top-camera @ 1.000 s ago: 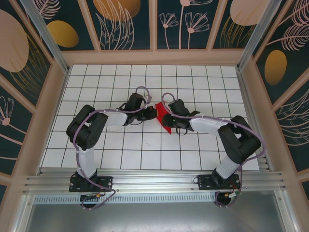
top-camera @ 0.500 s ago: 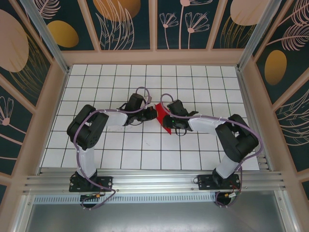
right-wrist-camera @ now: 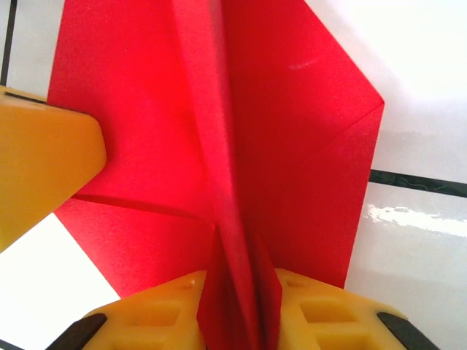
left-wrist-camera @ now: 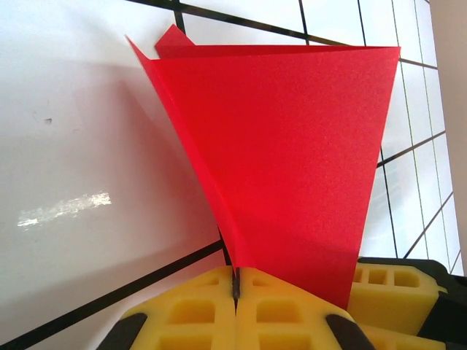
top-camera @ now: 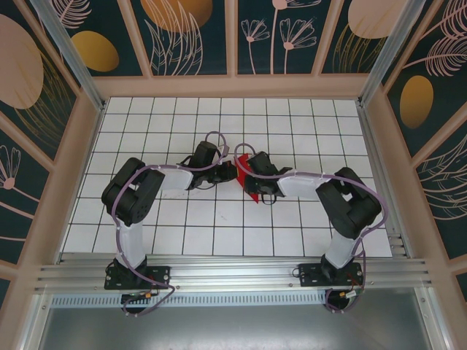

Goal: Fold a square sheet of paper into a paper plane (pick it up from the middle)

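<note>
Right gripper (top-camera: pixel 249 179) edges left, jaws narrowing around crease

Mid-table, left gripper (left-wrist-camera: pixel 236 281) clamps the square sheet of paper (left-wrist-camera: pixel 292 146) by its narrow end, steadying it so the other's jaws can straddle the raised fold; firm pinch unclear

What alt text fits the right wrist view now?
Folded red paper spreads over the white gridded table, its raised centre crease between the right hand's parted fingers at the bottom. Another yellow finger overlaps the paper's left side.
</note>
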